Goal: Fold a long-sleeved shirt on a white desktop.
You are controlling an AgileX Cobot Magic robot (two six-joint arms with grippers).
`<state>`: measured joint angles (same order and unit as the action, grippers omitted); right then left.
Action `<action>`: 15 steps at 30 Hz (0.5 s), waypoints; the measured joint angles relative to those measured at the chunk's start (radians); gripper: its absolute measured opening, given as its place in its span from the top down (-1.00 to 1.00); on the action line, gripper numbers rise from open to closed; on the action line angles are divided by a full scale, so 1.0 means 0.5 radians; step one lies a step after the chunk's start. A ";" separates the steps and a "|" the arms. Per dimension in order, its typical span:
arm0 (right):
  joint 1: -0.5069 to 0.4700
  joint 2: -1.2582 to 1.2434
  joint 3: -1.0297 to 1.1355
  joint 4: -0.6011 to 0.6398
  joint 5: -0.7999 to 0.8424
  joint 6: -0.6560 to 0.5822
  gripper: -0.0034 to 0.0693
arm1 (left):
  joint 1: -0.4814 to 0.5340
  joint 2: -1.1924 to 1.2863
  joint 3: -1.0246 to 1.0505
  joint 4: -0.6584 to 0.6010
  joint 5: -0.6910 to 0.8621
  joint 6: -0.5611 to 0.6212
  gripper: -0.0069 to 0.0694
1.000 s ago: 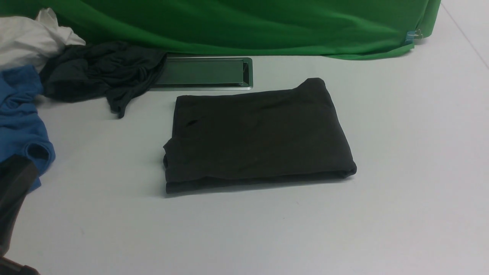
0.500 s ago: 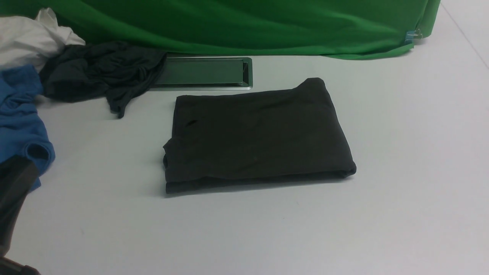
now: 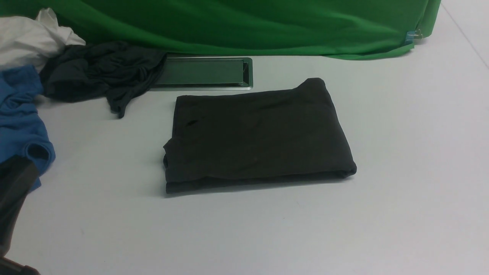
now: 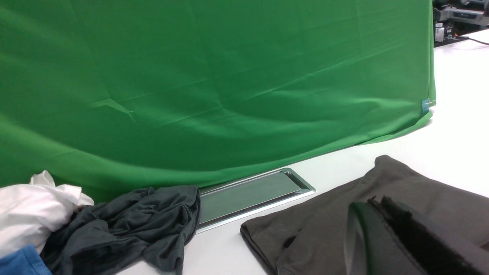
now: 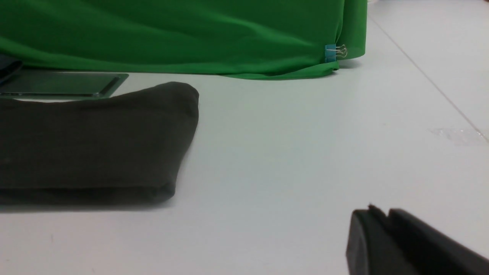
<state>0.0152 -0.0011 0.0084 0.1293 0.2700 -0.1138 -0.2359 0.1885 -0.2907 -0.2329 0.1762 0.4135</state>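
Dark olive-black knit long-sleeved shirt (image 3: 256,135) lies folded in a rectangle on matte white desktop (image 3: 401,160), nr grey metal hatch (image 3: 202,72). L gripper (image 4: 376,208) and R gripper (image 5: 376,219): jaws pressed together, nothing held, both clear of shirt.

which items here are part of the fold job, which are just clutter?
Job:
- long-sleeved shirt, folded into a flat rectangle
- white desktop under it

Lying about:
- slate-grey garment, crumpled
- blue garment
- white cloth
- cable hatch
- green backdrop

Dark olive-black shirt (image 3: 258,135); white desktop (image 3: 401,152); green backdrop (image 3: 248,23); blue garment (image 3: 19,118).
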 joint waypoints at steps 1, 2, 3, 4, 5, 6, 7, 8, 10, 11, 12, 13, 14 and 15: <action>0.000 0.000 0.000 0.000 0.000 0.000 0.75 | 0.000 0.000 0.000 0.000 0.000 0.000 0.77; 0.000 0.000 0.000 0.000 0.000 0.000 0.74 | 0.000 0.000 0.000 0.000 0.000 0.000 0.77; 0.000 0.000 0.000 0.000 0.000 0.000 0.74 | 0.000 0.000 0.000 0.000 0.000 0.000 0.77; 0.000 0.000 0.000 0.000 0.000 0.000 0.73 | 0.000 0.000 0.000 0.000 0.000 0.001 0.77; 0.000 0.000 0.000 0.000 0.000 0.000 0.73 | 0.000 0.000 0.000 0.000 0.000 0.001 0.77; 0.000 0.000 0.000 0.000 0.000 0.000 0.72 | 0.000 0.000 0.000 0.000 0.000 0.001 0.77; 0.000 0.000 0.000 0.000 0.000 0.000 0.71 | 0.000 0.000 0.000 0.000 0.000 0.001 0.77; 0.000 0.000 0.000 0.000 0.000 0.000 0.70 | 0.000 0.000 0.000 0.000 0.000 0.001 0.77; 0.000 0.000 0.000 0.000 0.000 0.000 0.68 | 0.000 0.000 0.000 0.000 0.000 0.001 0.77; 0.000 0.000 0.000 0.000 0.000 0.000 0.67 | 0.000 0.000 0.000 0.000 0.000 0.001 0.77; 0.000 0.000 0.000 0.000 0.000 0.000 0.67 | 0.000 0.000 0.000 0.000 0.000 0.001 0.77; 0.000 0.000 0.000 0.000 0.000 0.000 0.65 | 0.000 0.000 0.000 0.000 0.000 0.001 0.77; 0.000 0.000 0.000 0.000 0.000 0.000 0.64 | 0.000 0.000 0.000 0.000 0.000 0.001 0.77; 0.000 0.000 0.000 0.000 0.000 0.000 0.64 | 0.000 0.000 0.000 0.000 0.000 0.001 0.77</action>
<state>0.0152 -0.0011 0.0084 0.1293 0.2700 -0.1138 -0.2359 0.1885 -0.2907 -0.2329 0.1762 0.4141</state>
